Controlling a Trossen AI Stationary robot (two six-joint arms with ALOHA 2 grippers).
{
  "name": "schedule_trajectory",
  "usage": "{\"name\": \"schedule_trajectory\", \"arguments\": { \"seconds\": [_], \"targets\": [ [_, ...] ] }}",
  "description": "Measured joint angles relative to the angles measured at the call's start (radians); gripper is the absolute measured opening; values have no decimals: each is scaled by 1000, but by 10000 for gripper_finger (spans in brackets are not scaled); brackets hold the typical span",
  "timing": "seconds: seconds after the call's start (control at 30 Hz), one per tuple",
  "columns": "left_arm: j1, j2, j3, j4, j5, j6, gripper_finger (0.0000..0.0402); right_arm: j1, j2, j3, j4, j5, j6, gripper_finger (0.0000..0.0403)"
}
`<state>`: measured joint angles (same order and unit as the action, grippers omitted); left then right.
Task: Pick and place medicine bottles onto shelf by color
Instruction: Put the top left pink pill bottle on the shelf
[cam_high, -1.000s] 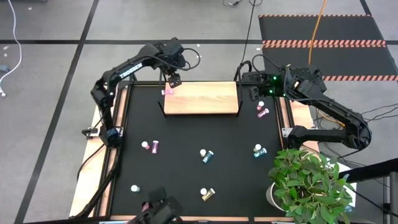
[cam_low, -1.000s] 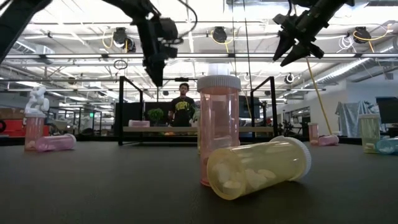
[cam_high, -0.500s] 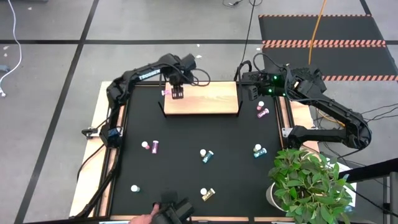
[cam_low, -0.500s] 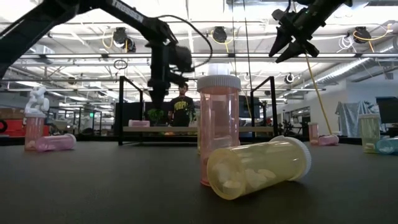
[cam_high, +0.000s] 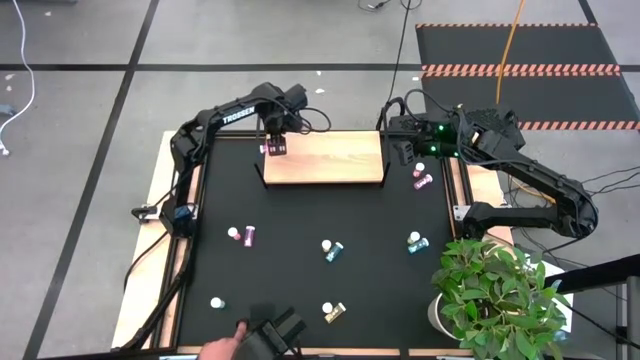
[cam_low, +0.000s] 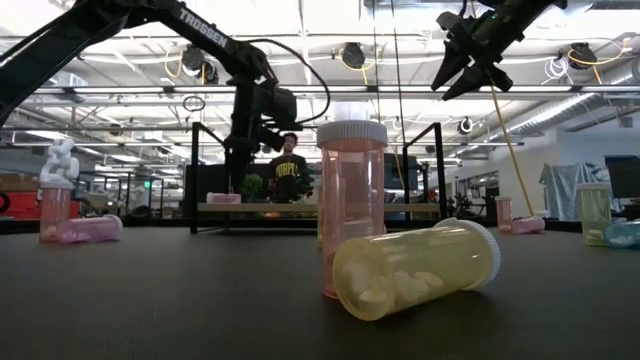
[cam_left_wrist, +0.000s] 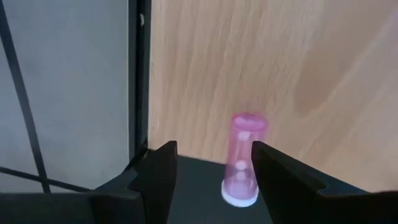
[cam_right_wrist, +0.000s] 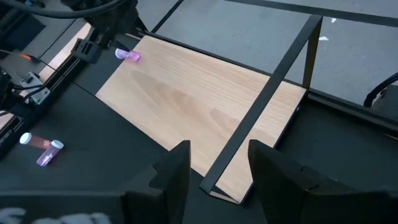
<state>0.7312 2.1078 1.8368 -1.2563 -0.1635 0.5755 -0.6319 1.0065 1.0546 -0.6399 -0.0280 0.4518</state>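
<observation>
Since a second ago we see the left end effector (cam_high: 274, 148) swing in over the shelf's (cam_high: 330, 160) left end, while the right one holds its place. Nearest us on the desk (cam_high: 300, 270) a pale yellow bottle (cam_low: 415, 268) lies on its side against an upright pink one (cam_low: 351, 205). Farther back, on the shelf, a pink bottle (cam_left_wrist: 244, 158) lies between the left end effector's spread fingers (cam_left_wrist: 158, 180), its long axis running straight ahead, cap nearest the wrist, touched by neither finger as far as we can tell. The right end effector (cam_high: 408, 149) hangs spread and empty off the shelf's right end, so we judge the left arm nearer.
</observation>
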Motion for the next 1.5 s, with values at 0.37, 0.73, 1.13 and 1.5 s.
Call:
{"name": "schedule_trajectory", "arguments": {
  "seconds": [0.37, 0.73, 1.13, 1.5],
  "targets": [
    [-5, 0, -130, 57, 3, 42, 207, 0, 0, 0, 0, 0, -19, 157],
    [-14, -5, -156, 83, 5, 44, 167, -1, 0, 0, -1, 0, -27, 157],
    [-18, 5, -121, 47, 6, -54, 103, -1, 0, 0, 1, 1, -27, 157],
    [-42, 4, 194, -118, 15, -198, 116, 37, -35, 0, 163, -28, -71, 157]
  ]
}}
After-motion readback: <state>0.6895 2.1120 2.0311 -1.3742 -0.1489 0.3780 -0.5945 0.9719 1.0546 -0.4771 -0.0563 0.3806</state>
